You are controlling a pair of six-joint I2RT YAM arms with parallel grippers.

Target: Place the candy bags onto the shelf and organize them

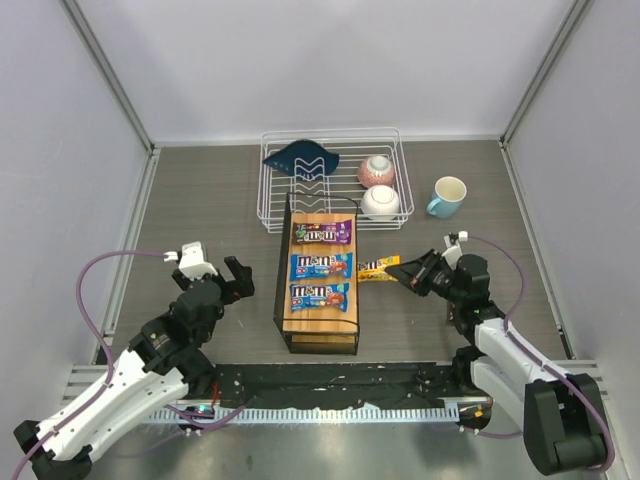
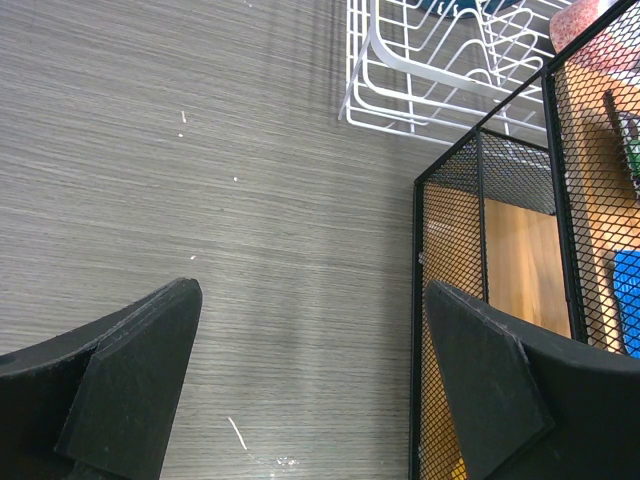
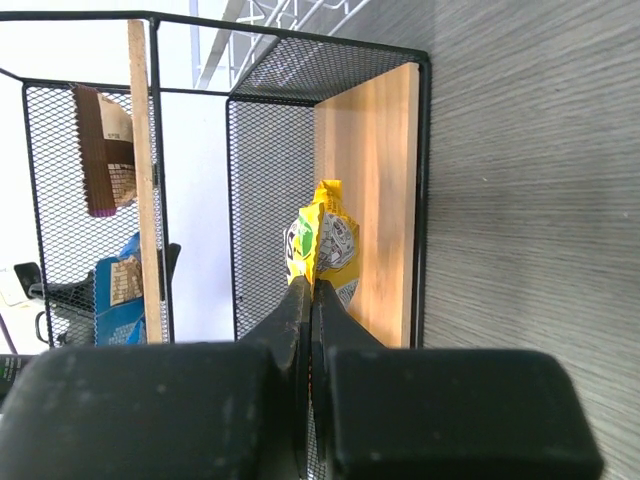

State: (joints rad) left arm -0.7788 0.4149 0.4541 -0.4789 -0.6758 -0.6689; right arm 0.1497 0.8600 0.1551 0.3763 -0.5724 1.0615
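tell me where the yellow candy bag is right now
In the top view, the yellow candy bag is pinched in the right gripper, just right of the shelf, level with the middle blue bag.

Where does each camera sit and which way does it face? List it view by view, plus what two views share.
Top external: above and behind the arms, looking down at the shelf; both arms, left gripper and right gripper show.
Left wrist: on the left arm, facing tabletop, shelf mesh and white wire rack; its open gripper shows.
Right wrist: on the right arm, facing the shelf's side; its gripper, shut on the yellow candy bag, shows.
Shared: both wrist views see the shelf.
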